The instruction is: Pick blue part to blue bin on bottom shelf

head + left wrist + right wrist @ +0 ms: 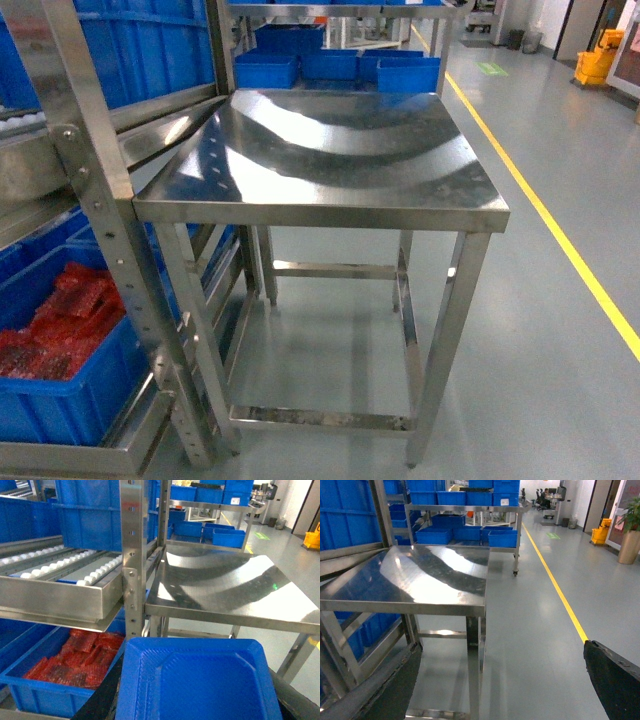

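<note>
- left gripper (195, 715) clamped on a blue part (200, 680); part fills the bottom of the left wrist view, dark fingers at its edges
- right gripper (500, 690) wide apart, holding nothing; dark fingers (615, 675) at the frame corners
- blue bin (60, 400) with red bubble-wrap bags (60, 320) low on the rack, on the bottom shelf (110, 455); just left of the steel table (330, 160)
- roller tracks (60, 567) one level up; yellow floor line (560, 240)
- no readable labels or writing

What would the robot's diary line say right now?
left gripper: shut on blue part | right gripper: open, empty | red-bag tote: on bottom shelf, beside steel table
</note>
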`<state>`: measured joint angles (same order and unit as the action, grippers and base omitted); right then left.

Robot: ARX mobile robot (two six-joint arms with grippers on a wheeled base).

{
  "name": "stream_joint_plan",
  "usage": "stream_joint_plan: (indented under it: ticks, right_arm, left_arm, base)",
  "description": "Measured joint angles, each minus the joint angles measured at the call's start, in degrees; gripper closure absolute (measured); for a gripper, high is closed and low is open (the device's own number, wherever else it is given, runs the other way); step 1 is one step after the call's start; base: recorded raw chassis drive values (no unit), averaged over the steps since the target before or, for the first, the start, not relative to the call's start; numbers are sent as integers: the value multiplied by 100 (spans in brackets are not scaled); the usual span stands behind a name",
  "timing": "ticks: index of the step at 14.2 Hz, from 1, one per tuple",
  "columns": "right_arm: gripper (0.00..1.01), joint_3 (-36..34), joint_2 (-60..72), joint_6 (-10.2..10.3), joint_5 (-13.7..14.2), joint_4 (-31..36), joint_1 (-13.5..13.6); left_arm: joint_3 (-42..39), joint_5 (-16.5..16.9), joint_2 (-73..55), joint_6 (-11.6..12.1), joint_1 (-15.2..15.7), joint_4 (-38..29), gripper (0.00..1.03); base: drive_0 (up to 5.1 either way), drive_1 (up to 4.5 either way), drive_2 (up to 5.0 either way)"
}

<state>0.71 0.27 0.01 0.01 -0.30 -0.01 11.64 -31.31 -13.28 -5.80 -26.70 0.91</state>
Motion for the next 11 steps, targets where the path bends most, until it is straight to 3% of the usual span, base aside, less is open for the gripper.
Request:
stream_joint_plan:
  ticks: [3, 8, 11]
  right_arm:
    - [3, 0, 0, 0, 0, 0, 0]
    - [3, 0, 0, 2, 0, 9, 0]
    - [3, 0, 0, 0, 4, -2, 0]
  left_arm:
    - [0, 0, 9, 0, 0, -9, 59]
    - [0, 4, 2, 0, 0, -7, 59]
    - [0, 22, 4, 0, 0, -4, 59]
  base:
    - [9, 384, -367]
    - [0, 0, 0]
    - [-473, 236, 236]
